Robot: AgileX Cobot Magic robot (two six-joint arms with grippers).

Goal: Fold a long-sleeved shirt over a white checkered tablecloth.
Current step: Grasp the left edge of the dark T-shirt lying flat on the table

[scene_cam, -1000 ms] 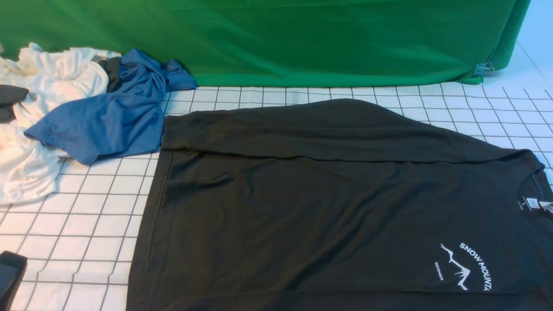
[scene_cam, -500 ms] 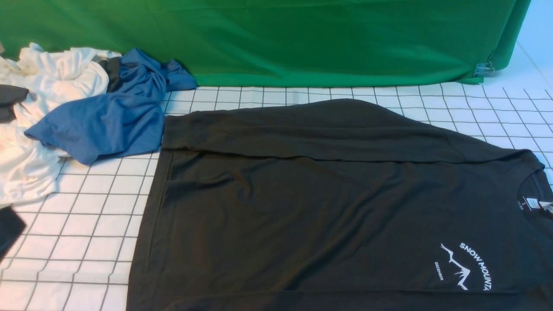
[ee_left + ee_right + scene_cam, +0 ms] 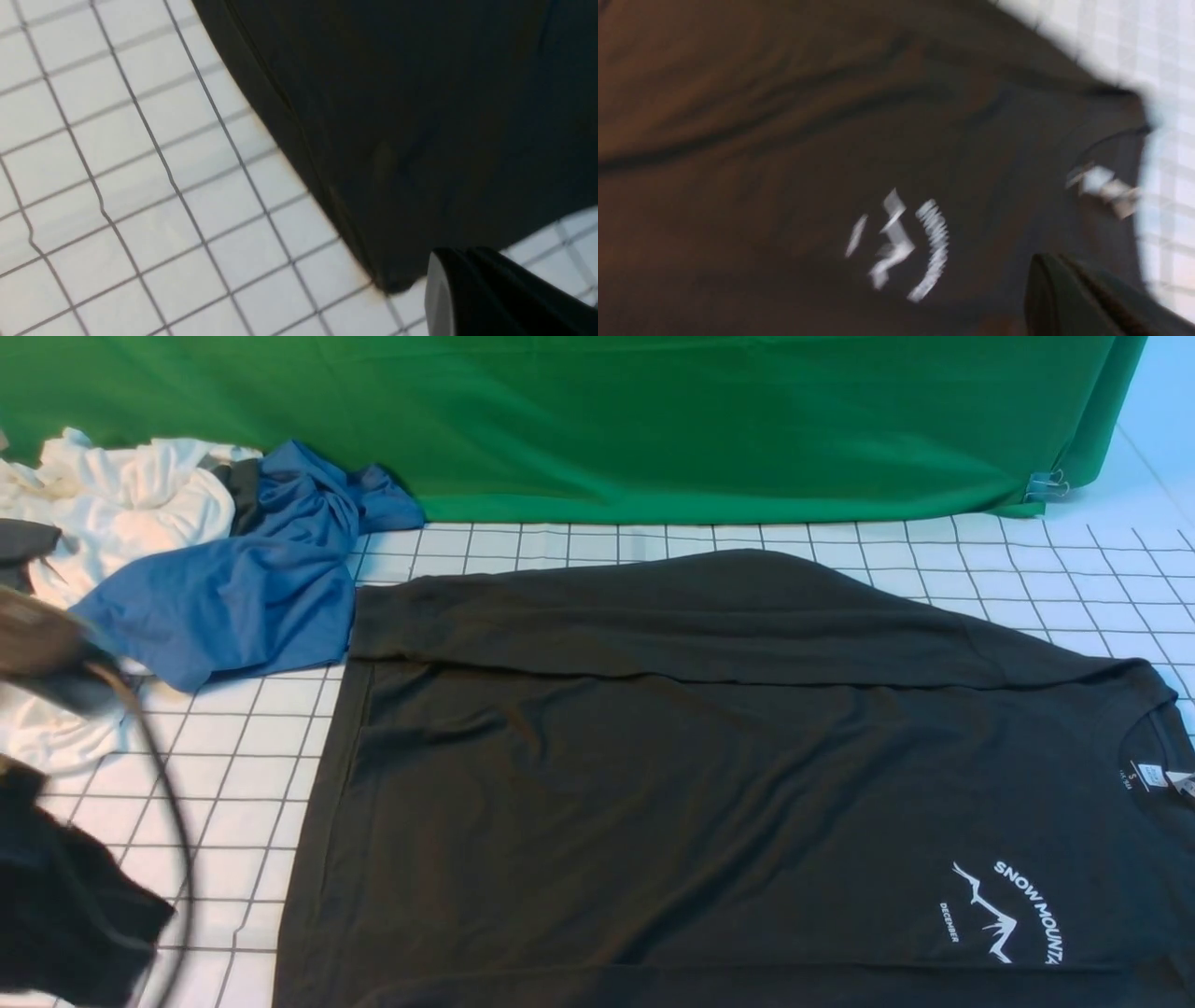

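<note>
We see the long-sleeved shirt (image 3: 709,784) lying flat and face up on the white checkered tablecloth (image 3: 215,803) that covers the tabletop. Its collar points to our right and its hem to our left. One sleeve (image 3: 653,616) lies folded along the far side of the body, reaching toward the hem. The white mountain print (image 3: 1004,910) sits on the near right part of the chest, and the neck label (image 3: 1153,775) shows inside the collar at the right edge. At far left a blue garment (image 3: 243,588) lies partly over a heap of white garments (image 3: 121,504), close to the shirt's far hem corner, and a green backdrop cloth (image 3: 653,420) hangs behind. Our left arm (image 3: 65,896) shows as a dark blur at the near left edge, over the tablecloth and apart from the shirt. In its wrist view the left claw (image 3: 460,261) is closed and empty, just beside the near hem corner (image 3: 387,284). It does not touch the fabric. The right wrist view is blurred, but the right claw (image 3: 1057,266) is also closed with nothing in it, over the chest near the print.
</note>
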